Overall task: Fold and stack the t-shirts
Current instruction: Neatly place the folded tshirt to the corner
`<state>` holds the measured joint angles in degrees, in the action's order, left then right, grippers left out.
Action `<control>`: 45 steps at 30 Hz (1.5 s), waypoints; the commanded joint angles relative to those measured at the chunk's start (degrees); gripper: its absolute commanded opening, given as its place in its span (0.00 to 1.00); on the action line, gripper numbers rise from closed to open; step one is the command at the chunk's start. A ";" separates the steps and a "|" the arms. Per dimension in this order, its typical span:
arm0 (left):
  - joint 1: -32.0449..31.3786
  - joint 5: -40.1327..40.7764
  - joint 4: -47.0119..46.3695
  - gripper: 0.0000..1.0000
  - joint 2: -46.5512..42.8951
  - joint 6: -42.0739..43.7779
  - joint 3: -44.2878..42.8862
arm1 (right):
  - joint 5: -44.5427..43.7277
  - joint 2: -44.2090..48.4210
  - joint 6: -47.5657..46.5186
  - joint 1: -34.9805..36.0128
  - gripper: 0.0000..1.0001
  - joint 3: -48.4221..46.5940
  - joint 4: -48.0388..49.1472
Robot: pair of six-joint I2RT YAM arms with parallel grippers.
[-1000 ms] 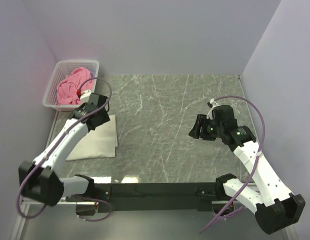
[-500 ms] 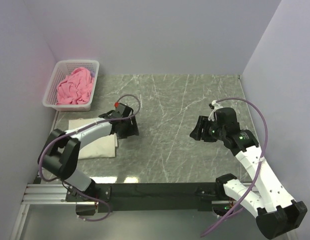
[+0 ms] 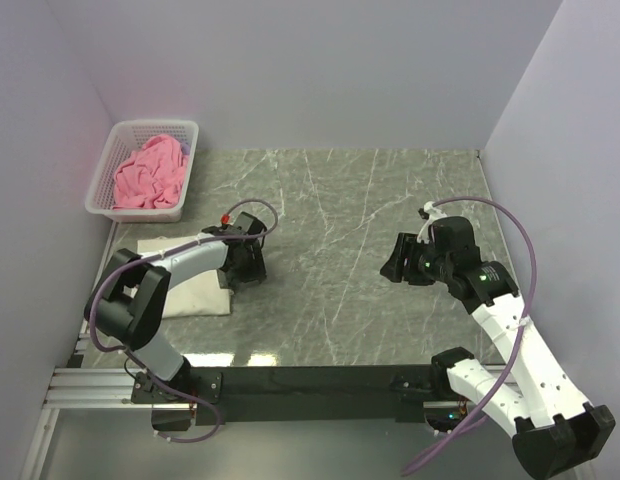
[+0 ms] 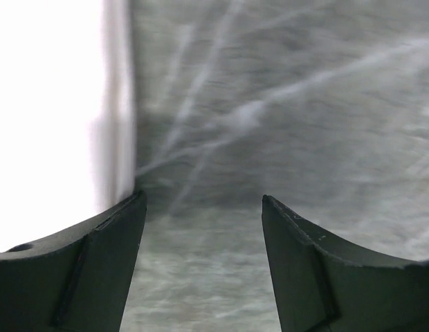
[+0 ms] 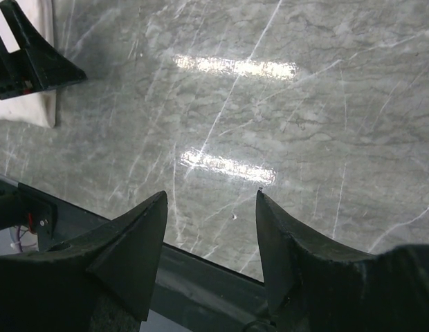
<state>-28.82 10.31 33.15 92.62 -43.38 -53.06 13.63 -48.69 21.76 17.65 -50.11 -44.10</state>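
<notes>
The left gripper [image 3: 248, 262] has swung in the last second from up by the basket down to the right-hand edge of the folded cream t-shirt. Its jaws stand apart and hold nothing. In the left wrist view the gripper [image 4: 202, 200] hangs low, with only bare stone between its fingers and the cloth edge just beside the left one. The right gripper [image 3: 395, 258] has not moved. It hovers over the right middle of the table, also parted and empty, as its own camera shows [image 5: 211, 197].

I take the swing to mean the left arm came away from the basket with nothing. One shirt looks finished, and the second has not yet been fetched.

The table [image 3: 330, 200] is a polished grey-green marble slab with pale veins, glossy enough to throw back the lights. The cream t-shirt [image 3: 190, 297] lies at the near left as a flat, soft rectangle with a thick, rounded fold at its edge. It is overexposed to plain white in the wrist view [image 4: 48, 104]. The basket [image 3: 155, 125] sits at the far left corner, a rigid white plastic lattice with flared walls. Inside it the pink t-shirt [image 3: 148, 175] is a crumpled, matte heap.
</notes>
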 commanded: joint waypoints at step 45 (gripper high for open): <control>12.48 -5.29 3.94 0.87 -20.09 5.59 -6.27 | -13.18 4.73 0.30 0.37 0.61 -7.28 -3.36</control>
<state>-14.92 8.29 37.28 79.68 -35.51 -56.64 6.98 -46.76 21.65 17.65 -53.12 -46.59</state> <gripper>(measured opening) 0.867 0.610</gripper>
